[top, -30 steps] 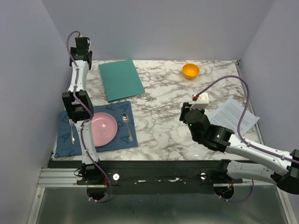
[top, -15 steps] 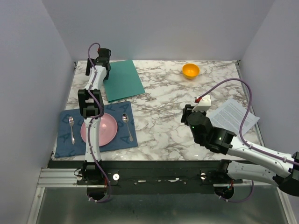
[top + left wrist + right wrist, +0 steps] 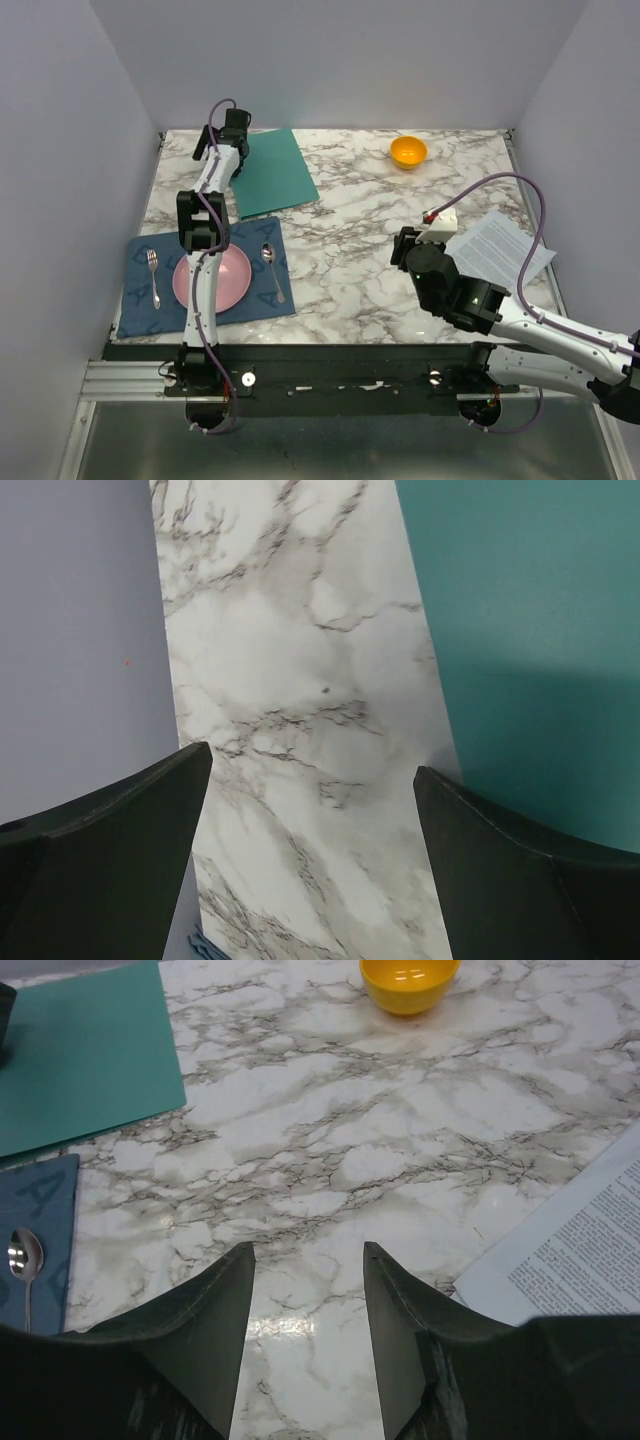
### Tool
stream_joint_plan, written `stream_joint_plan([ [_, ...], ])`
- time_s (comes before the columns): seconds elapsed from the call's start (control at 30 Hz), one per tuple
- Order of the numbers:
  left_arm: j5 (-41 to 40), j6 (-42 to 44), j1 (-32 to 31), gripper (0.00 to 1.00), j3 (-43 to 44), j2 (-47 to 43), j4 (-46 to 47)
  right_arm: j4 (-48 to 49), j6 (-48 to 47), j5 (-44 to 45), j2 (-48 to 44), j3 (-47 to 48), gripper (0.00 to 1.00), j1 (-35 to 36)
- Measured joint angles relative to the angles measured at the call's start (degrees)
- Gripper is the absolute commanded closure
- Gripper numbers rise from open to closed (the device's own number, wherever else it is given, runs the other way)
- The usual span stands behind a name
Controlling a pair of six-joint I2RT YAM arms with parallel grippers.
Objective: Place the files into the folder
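Note:
The teal-green folder [image 3: 275, 172] lies shut and flat at the back left of the marble table. It also shows in the left wrist view [image 3: 530, 650] and in the right wrist view [image 3: 85, 1055]. The files [image 3: 497, 249], white printed sheets, lie at the right edge; one corner shows in the right wrist view [image 3: 575, 1250]. My left gripper [image 3: 236, 125] is open and empty at the folder's far left edge [image 3: 312, 765]. My right gripper [image 3: 405, 245] is open and empty over bare marble [image 3: 310, 1250], just left of the files.
An orange bowl [image 3: 408, 152] stands at the back, right of the folder. A dark blue placemat [image 3: 140, 310] at the front left holds a pink plate [image 3: 235, 275], a fork [image 3: 153, 275] and a spoon [image 3: 271, 268]. Grey walls close in the table on three sides.
My left arm has swung right from the back-left corner to the folder's far left edge. The folder has shifted a little to the right. My right gripper has edged right toward the files.

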Motion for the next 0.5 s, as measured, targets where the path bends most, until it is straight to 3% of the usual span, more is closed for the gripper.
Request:
stream_joint_plan([
  [0.2,-0.5,5.7,-5.7,0.01,-3.8,-1.1,4.6,-1.7,2.0,0.8,-1.0,0.0,0.45,0.0],
  [0.5,0.1,15.3,-13.6,0.01,-18.3,-8.3,12.3,-6.5,6.2,3.2,-0.7,0.0,0.45,0.0],
])
